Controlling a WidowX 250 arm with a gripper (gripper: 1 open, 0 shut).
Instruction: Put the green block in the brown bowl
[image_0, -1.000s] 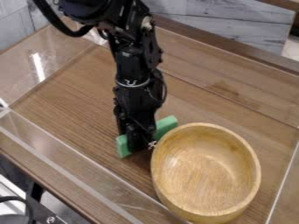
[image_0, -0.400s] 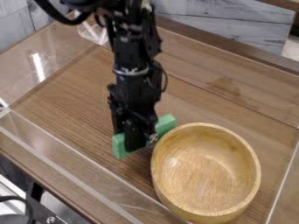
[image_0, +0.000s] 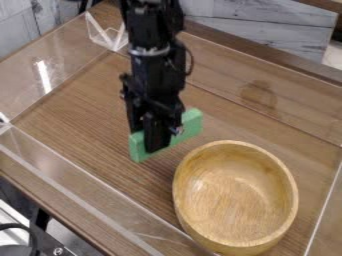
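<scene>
The green block (image_0: 189, 124) is a flat bright green bar, held off the table with one end low at the left and the other higher at the right. My black gripper (image_0: 160, 143) points almost straight down and is shut on the block's middle, hiding part of it. The brown bowl (image_0: 235, 195), a large round wooden bowl with a thick rim, stands empty on the table to the lower right of the gripper. The block hangs just left of and above the bowl's far rim, apart from it.
The wooden table (image_0: 80, 100) is enclosed by a clear plastic wall (image_0: 54, 170) along the front and left. A white marbled surface (image_0: 267, 25) lies behind the table at the top right.
The gripper has risen with the green block in it, lifting the block off the table. The bowl has stayed where it was.
</scene>
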